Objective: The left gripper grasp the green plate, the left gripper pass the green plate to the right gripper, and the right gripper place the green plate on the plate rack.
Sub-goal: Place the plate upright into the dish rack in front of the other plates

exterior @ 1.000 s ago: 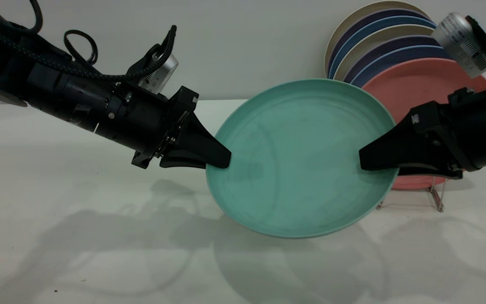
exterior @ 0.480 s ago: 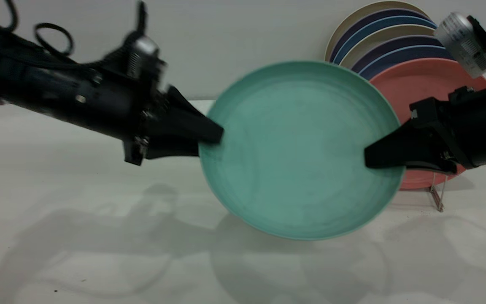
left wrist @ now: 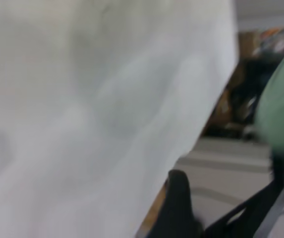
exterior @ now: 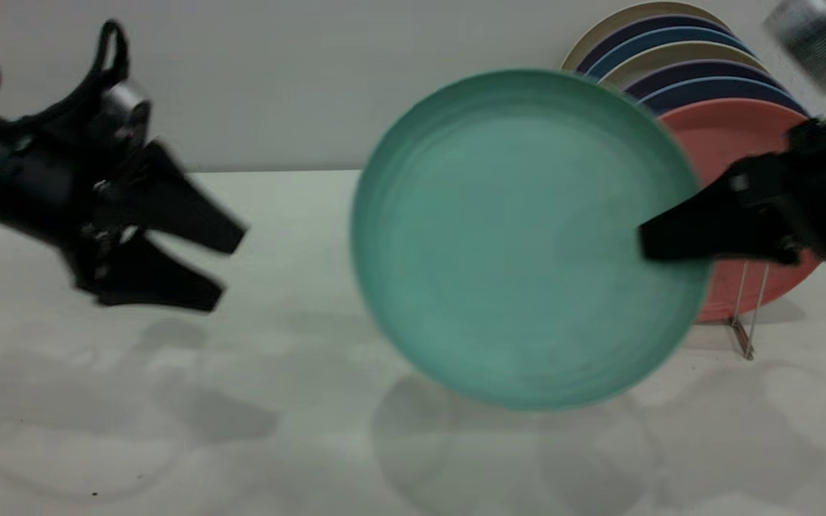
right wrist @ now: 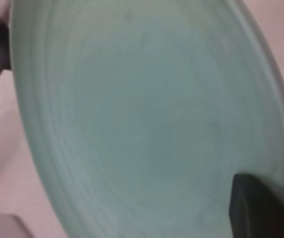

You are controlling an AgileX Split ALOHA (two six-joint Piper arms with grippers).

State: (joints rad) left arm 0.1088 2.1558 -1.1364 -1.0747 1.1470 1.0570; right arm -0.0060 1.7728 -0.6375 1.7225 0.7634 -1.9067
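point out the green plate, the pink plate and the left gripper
green plate (exterior: 520, 236), exterior view, middle of its face
salmon-pink plate (exterior: 728, 136), exterior view, upper face, standing in the rack
left gripper (exterior: 226, 261), exterior view, gap between its open fingertips

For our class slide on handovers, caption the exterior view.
Right gripper holds the green plate upright; left gripper, open, apart.

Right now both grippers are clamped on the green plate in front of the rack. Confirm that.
Not quite. Only the right gripper is clamped on the green plate; the left gripper is open and well clear of it, as the exterior view shows. The plate is in front of the plate rack.
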